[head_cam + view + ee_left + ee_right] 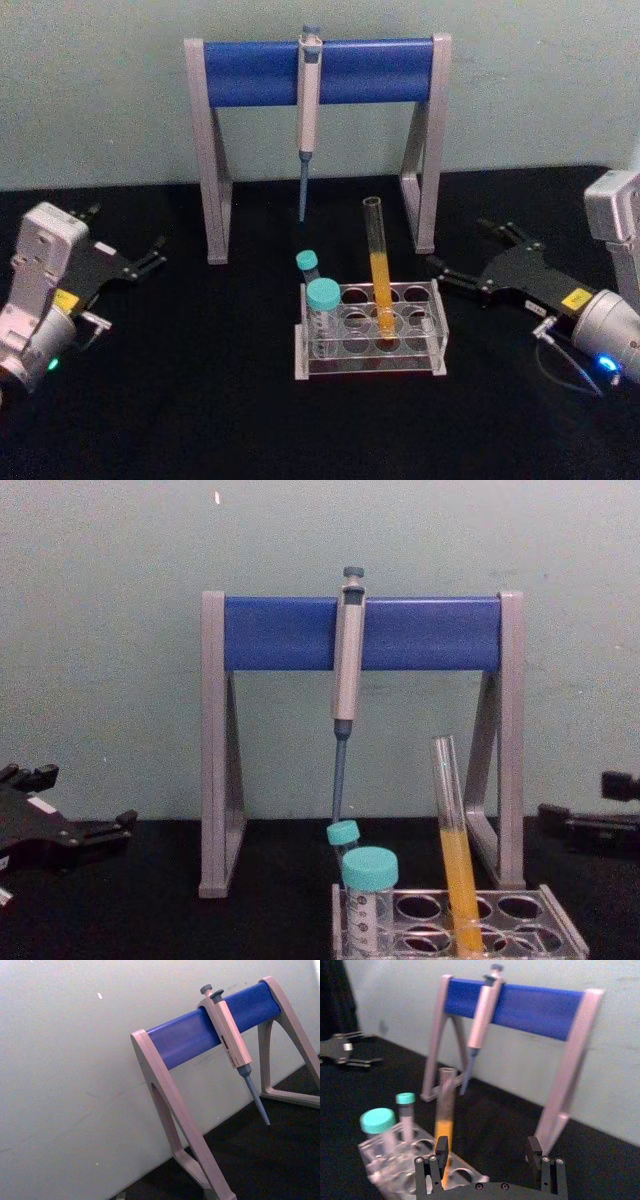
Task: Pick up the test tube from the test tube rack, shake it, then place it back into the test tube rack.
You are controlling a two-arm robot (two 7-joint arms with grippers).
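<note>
Standing in a middle hole of the low clear plastic rack (432, 338), the long slim clear glass test tube (379, 270) leans a little toward the robot's left, open at the top, with orange-yellow liquid filling its lower half. At the rack's left end stand two short clear vials with teal caps: the larger vial (322, 297) nearer the robot, the smaller vial (307, 262) just behind it. The rack sits on a black surface (200, 400). Behind it rises a tall stand (250, 72) with grey legs and a blue crossbar, from which a grey pipette (309, 100) hangs tip-down, above and behind the vials. The right claw (460, 243) moves above the surface to the right of the rack, near it but apart, pointing toward it; its black fingers (441, 1149) are spread wide and hold nothing. The left claw (125, 232) lies well apart at the left edge of the surface, fingers likewise spread and empty.
</note>
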